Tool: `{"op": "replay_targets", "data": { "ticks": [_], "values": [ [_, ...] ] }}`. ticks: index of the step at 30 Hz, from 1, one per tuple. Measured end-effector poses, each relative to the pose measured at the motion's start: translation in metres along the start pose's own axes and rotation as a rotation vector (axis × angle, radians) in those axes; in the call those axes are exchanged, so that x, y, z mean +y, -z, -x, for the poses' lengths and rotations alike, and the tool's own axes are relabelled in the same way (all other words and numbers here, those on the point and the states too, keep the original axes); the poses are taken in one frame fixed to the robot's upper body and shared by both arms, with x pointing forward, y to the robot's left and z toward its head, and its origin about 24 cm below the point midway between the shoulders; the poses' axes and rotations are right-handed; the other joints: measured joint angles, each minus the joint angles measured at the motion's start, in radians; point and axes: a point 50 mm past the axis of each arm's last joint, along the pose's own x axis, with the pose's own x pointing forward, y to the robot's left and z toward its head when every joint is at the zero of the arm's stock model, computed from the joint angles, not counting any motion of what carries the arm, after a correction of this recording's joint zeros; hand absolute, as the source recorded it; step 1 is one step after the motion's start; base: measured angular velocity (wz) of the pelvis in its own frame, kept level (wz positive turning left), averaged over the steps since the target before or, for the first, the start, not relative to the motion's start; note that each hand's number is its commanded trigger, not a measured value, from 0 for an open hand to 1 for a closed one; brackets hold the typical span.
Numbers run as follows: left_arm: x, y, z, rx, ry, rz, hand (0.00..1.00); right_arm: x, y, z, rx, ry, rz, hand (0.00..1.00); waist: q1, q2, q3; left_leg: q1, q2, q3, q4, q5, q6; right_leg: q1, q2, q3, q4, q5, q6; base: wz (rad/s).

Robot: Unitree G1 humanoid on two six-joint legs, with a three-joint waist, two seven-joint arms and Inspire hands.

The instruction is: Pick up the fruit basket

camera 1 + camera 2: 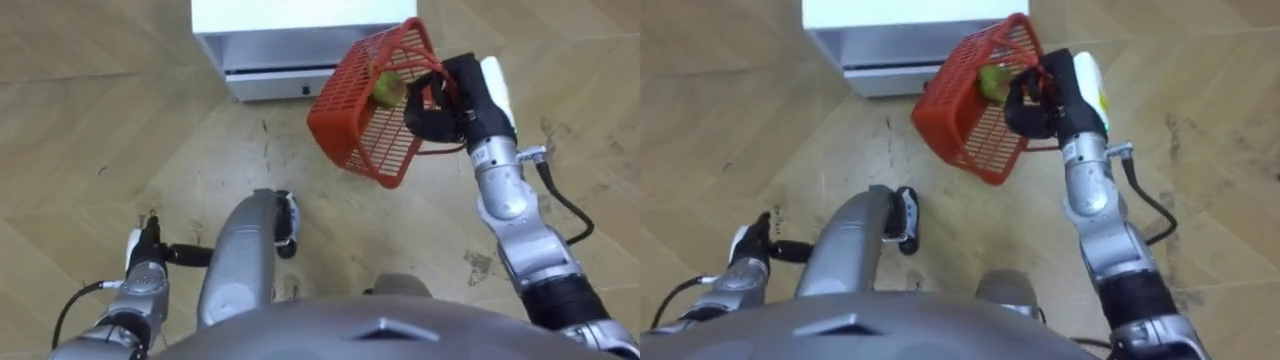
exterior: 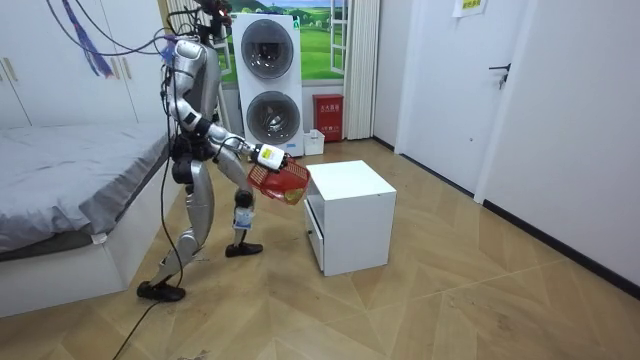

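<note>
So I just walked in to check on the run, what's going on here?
The robot stands bent forward by a white cabinet, near a bed. Its right hand grips the red basket and holds it tilted, clear of the floor, in front of the cabinet. A green fruit lies inside. The left hand hangs idle, low at its side.

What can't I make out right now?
Eye views: mesh of the basket shows one green fruit, may hide more.
Eye views: right hand is shut on the basket; exact hold too dark.
Eye views: pose of the left hand unclear, seen end-on.
Eye views: cabinet cut off by top edge.
Room view: fruit too small.
</note>
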Motion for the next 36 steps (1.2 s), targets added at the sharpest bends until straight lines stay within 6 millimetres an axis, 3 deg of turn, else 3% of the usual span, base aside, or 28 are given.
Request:
{"op": "replay_targets", "data": {
  "ticks": [2, 4, 7, 10, 14, 17, 18, 20, 21, 22, 23, 24, 25, 26, 27, 28, 29, 30, 32, 33, 34, 35, 36],
  "values": [
    [-0.001, 0.002, 0.002, -0.013, 0.004, 0.005, 0.0, 0.0, 0.004, 0.005, 0.014, -0.018, 0.018, 1.0, 0.0, 0.009, 0.0009, 0.024, 0.013, -0.004, -0.048, 0.04, -0.013, 0.011, 0.016, -0.02, -0.02, 0.008, -0.017, 0.04],
    [-0.002, 0.008, 0.004, -0.009, 0.007, 0.011, 0.0, 0.0, 0.007, 0.01, 0.024, -0.039, 0.045, 1.0, -0.001, 0.021, 0.0002, 0.045, 0.027, -0.026, -0.109, 0.092, -0.031, 0.014, 0.042, -0.038, -0.032, 0.024, -0.048, 0.06],
    [-0.003, 0.02, 0.009, 0.007, 0.013, 0.012, 0.0, 0.0, 0.008, 0.01, 0.026, -0.067, 0.049, 1.0, 0.002, 0.028, 0.0006, 0.066, 0.053, -0.036, -0.152, 0.13, -0.048, 0.014, 0.061, -0.053, -0.031, 0.036, -0.07, -0.02],
    [-0.006, 0.032, 0.013, 0.034, 0.027, 0.001, 0.0, -0.004, 0.003, 0.012, 0.007, -0.068, 0.033, 1.0, 0.011, 0.028, 0.0005, 0.082, 0.056, -0.031, -0.173, 0.14, -0.05, 0.019, 0.056, -0.069, -0.031, 0.031, -0.083, -0.06],
    [-0.001, 0.044, 0.016, 0.071, 0.022, -0.012, 0.0, -0.007, -0.008, 0.011, -0.042, -0.069, 0.009, 1.0, 0.02, 0.018, 0.001, 0.107, 0.041, -0.017, -0.167, 0.125, -0.04, 0.061, 0.037, -0.069, -0.068, 0.034, -0.071, -0.01],
    [-0.003, 0.04, 0.015, 0.06, 0.048, -0.034, 0.0, -0.006, -0.009, 0.011, -0.043, -0.08, -0.006, 1.0, 0.044, 0.011, -0.0034, 0.125, 0.008, 0.011, -0.122, 0.055, -0.017, 0.106, -0.012, -0.069, -0.09, 0.039, -0.041, -0.06],
    [-0.003, 0.038, 0.014, 0.054, 0.05, -0.032, 0.0, -0.006, -0.009, 0.011, -0.043, -0.08, -0.01, 1.0, 0.046, 0.012, -0.0039, 0.125, 0.003, 0.019, -0.115, 0.041, -0.011, 0.105, -0.017, -0.07, -0.067, 0.039, -0.038, 0.0],
    [-0.003, 0.036, 0.014, 0.056, 0.043, -0.016, 0.0, -0.004, -0.009, 0.011, -0.04, -0.085, -0.028, 1.0, 0.042, 0.016, -0.0011, 0.143, -0.022, 0.027, -0.09, 0.004, 0.004, 0.074, -0.058, -0.064, 0.078, 0.055, -0.017, 0.13],
    [-0.002, 0.035, 0.013, 0.055, 0.032, -0.008, 0.0, -0.002, -0.009, 0.011, -0.039, -0.092, -0.029, 1.0, 0.037, 0.013, -0.0007, 0.17, -0.038, 0.032, -0.077, -0.024, 0.016, 0.041, -0.094, -0.046, 0.202, 0.094, -0.019, 0.17],
    [-0.002, 0.033, 0.012, 0.052, 0.029, -0.008, 0.0, -0.001, -0.008, 0.011, -0.035, -0.093, -0.034, 1.0, 0.035, 0.016, -0.0018, 0.198, -0.053, 0.032, -0.068, -0.049, 0.028, 0.013, -0.117, -0.031, 0.309, 0.165, -0.036, 0.16],
    [-0.001, 0.03, 0.011, 0.045, 0.022, -0.007, 0.0, 0.001, -0.006, 0.011, -0.023, -0.096, -0.042, 1.0, 0.037, 0.018, -0.0018, 0.234, -0.064, 0.03, -0.069, -0.072, 0.038, -0.007, -0.125, -0.007, 0.384, 0.256, -0.064, 0.09],
    [-0.002, 0.028, 0.011, 0.039, 0.022, -0.006, 0.0, 0.002, -0.005, 0.011, -0.021, -0.098, -0.044, 1.0, 0.04, 0.021, -0.002, 0.251, -0.067, 0.027, -0.072, -0.082, 0.043, -0.017, -0.125, 0.004, 0.416, 0.308, -0.071, 0.13],
    [-0.002, 0.023, 0.009, 0.027, 0.021, -0.005, 0.0, 0.003, -0.006, 0.011, -0.023, -0.098, -0.058, 1.0, 0.039, 0.027, -0.0011, 0.286, -0.078, 0.012, -0.09, -0.096, 0.055, -0.03, -0.124, 0.02, 0.457, 0.418, -0.08, 0.16],
    [-0.003, 0.019, 0.008, 0.017, 0.022, -0.005, 0.0, 0.004, -0.007, 0.01, -0.024, -0.097, -0.078, 1.0, 0.037, 0.036, -0.0017, 0.316, -0.08, -0.007, -0.116, -0.102, 0.061, -0.058, -0.108, 0.036, 0.489, 0.457, -0.076, 0.15],
    [-0.004, 0.015, 0.007, 0.006, 0.024, -0.003, 0.0, 0.005, -0.007, 0.01, -0.026, -0.098, -0.085, 1.0, 0.04, 0.041, 0.001, 0.331, -0.076, -0.011, -0.133, -0.103, 0.062, -0.079, -0.095, 0.041, 0.503, 0.434, -0.068, 0.11],
    [-0.005, 0.008, 0.005, -0.01, 0.029, -0.003, 0.0, 0.007, -0.009, 0.01, -0.029, -0.108, -0.097, 1.0, 0.041, 0.053, 0.0036, 0.361, -0.071, -0.027, -0.167, -0.101, 0.063, -0.125, -0.07, 0.036, 0.513, 0.371, -0.064, 0.05],
    [-0.005, 0.007, 0.005, -0.016, 0.03, -0.001, 0.0, 0.009, -0.01, 0.01, -0.03, -0.116, -0.101, 1.0, 0.041, 0.057, 0.002, 0.375, -0.069, -0.031, -0.183, -0.101, 0.063, -0.149, -0.053, 0.035, 0.508, 0.343, -0.061, 0.05],
    [-0.006, 0.003, 0.005, -0.031, 0.033, 0.002, 0.0, 0.011, -0.011, 0.01, -0.035, -0.132, -0.101, 1.0, 0.045, 0.063, 0.0021, 0.405, -0.063, -0.037, -0.213, -0.101, 0.063, -0.195, -0.017, 0.044, 0.461, 0.298, -0.056, 0.08],
    [-0.009, -0.004, 0.004, -0.055, 0.049, 0.004, 0.0, 0.012, -0.011, 0.009, -0.026, -0.139, -0.109, 1.0, 0.04, 0.076, 0.0037, 0.453, -0.054, -0.065, -0.258, -0.102, 0.061, -0.239, 0.039, 0.04, 0.262, 0.261, -0.066, 0.23],
    [-0.011, -0.004, 0.005, -0.059, 0.056, 0.001, 0.0, 0.013, -0.01, 0.01, -0.021, -0.139, -0.112, 1.0, 0.038, 0.079, 0.0035, 0.467, -0.053, -0.073, -0.268, -0.101, 0.059, -0.239, 0.05, 0.042, 0.192, 0.261, -0.068, 0.35],
    [-0.013, -0.004, 0.005, -0.06, 0.072, -0.009, 0.0, 0.013, -0.009, 0.011, -0.016, -0.137, -0.118, 1.0, 0.038, 0.081, 0.0033, 0.494, -0.054, -0.091, -0.284, -0.099, 0.055, -0.227, 0.067, 0.043, 0.039, 0.278, -0.072, 0.42],
    [-0.016, -0.002, 0.006, -0.055, 0.081, -0.016, 0.0, 0.014, -0.009, 0.011, -0.015, -0.131, -0.125, 1.0, 0.037, 0.085, 0.0039, 0.511, -0.055, -0.111, -0.285, -0.107, 0.043, -0.212, 0.087, 0.042, -0.061, 0.347, -0.092, 0.47],
    [-0.019, -0.001, 0.006, -0.05, 0.089, -0.019, 0.0, 0.014, -0.007, 0.011, -0.007, -0.127, -0.129, 1.0, 0.037, 0.092, -0.0015, 0.521, -0.05, -0.125, -0.287, -0.109, 0.039, -0.19, 0.091, 0.036, -0.076, 0.355, -0.091, 0.32]
  ]
}}
